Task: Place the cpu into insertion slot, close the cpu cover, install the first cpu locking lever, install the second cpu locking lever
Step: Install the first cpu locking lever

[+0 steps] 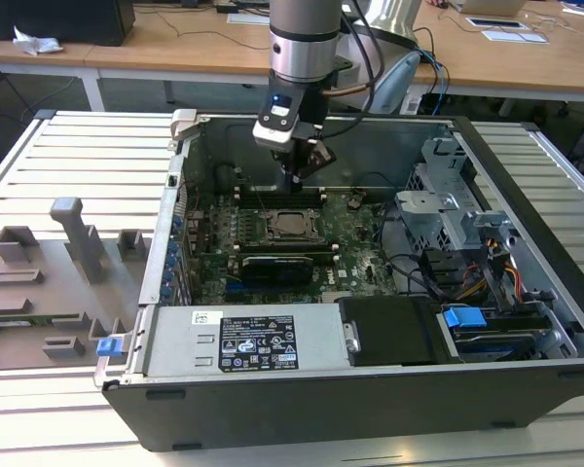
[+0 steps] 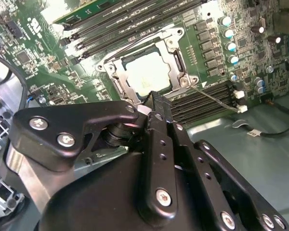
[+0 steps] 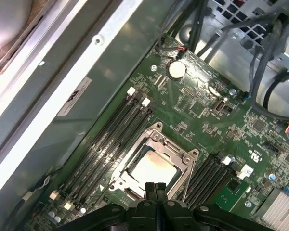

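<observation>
The cpu [image 1: 292, 224] lies flat in the insertion slot [image 2: 164, 49], a little above the middle of the exterior view, its pale metal top showing through the window of the cpu cover [image 3: 177, 156]. The cover's silver frame lies down around the chip in both wrist views. In the second wrist view a thin wire lever [image 2: 214, 97] runs from one corner of the frame and slants out across the long black memory slots [image 2: 202, 103]; I cannot tell whether it is latched. The gripper [image 1: 297, 179] hangs just above the socket's far edge in the exterior view. Its two black fingertips [image 3: 151, 187] are pressed together with nothing between them, and they point down at the edge of the frame. Around the socket spreads the green motherboard [image 1: 355, 248], with a round coin battery [image 3: 177, 70] seen in the first wrist view. All of this sits inside the open computer case [image 1: 302, 404], whose labelled power supply [image 1: 258, 341] fills the lower middle of the exterior view. The case rests on a slatted table [image 1: 78, 156], and a grey fixture [image 1: 73, 233] lies at the exterior view's left.
</observation>
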`<state>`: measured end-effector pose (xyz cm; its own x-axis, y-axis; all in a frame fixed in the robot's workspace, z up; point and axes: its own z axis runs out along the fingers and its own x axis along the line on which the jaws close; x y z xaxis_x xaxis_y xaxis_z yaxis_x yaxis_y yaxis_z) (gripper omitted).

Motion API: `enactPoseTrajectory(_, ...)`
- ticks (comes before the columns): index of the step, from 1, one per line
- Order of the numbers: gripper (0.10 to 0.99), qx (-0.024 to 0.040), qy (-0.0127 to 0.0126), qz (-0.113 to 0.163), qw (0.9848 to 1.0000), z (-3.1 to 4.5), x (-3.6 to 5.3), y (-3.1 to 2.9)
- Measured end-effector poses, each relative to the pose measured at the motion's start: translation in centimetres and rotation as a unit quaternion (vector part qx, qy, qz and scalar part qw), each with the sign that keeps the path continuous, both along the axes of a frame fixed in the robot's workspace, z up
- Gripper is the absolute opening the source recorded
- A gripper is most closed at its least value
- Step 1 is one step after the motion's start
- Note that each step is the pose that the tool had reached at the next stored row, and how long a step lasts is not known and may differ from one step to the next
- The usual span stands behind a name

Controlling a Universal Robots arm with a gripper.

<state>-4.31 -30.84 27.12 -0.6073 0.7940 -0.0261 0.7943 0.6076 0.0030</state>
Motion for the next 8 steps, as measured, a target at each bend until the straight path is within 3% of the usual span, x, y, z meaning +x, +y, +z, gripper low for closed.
enactPoseTrajectory(8,0.106,0.0000,0.0000,0.050,0.9987,0.00,0.00,0.00)
